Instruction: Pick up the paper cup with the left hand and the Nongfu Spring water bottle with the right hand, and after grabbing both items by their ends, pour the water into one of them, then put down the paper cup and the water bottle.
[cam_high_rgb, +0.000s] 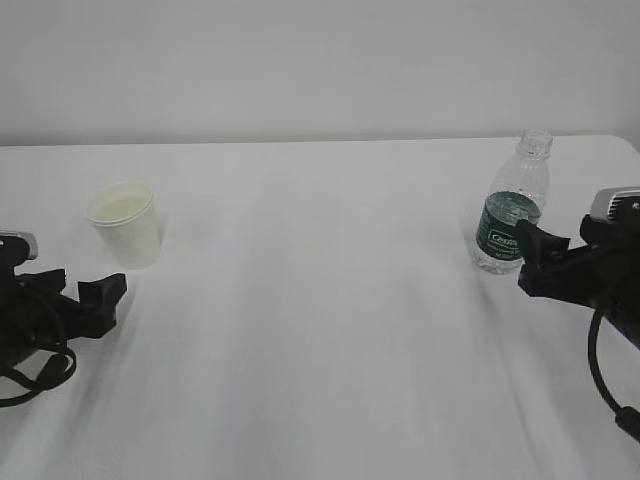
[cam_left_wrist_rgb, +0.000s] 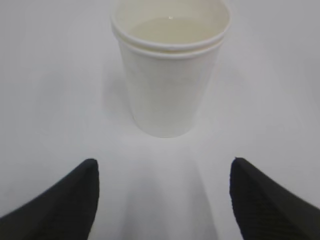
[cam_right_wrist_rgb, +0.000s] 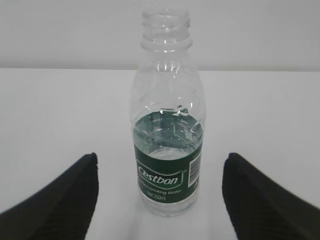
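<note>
Exterior: I see white table (cam_high_rgb: 330, 300) under a plain pale wall (cam_high_rgb: 300, 60), paper cup (cam_high_rgb: 127, 224) far-left, bottle (cam_high_rgb: 513, 205) far-right; left wrist: left hand (cam_left_wrist_rgb: 164, 200) spread, empty, near the cup (cam_left_wrist_rgb: 170, 70); right wrist: right hand (cam_right_wrist_rgb: 160, 200) spread, empty, near the part-full bottle (cam_right_wrist_rgb: 167, 135).

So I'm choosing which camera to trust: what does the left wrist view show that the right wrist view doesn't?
Only the left wrist view shows the paper cup, upright before the open left gripper, untouched. Only the right wrist view shows the capless water bottle, partly full, upright before the open right gripper, plus the back wall. Both share the white table and nothing held.
</note>
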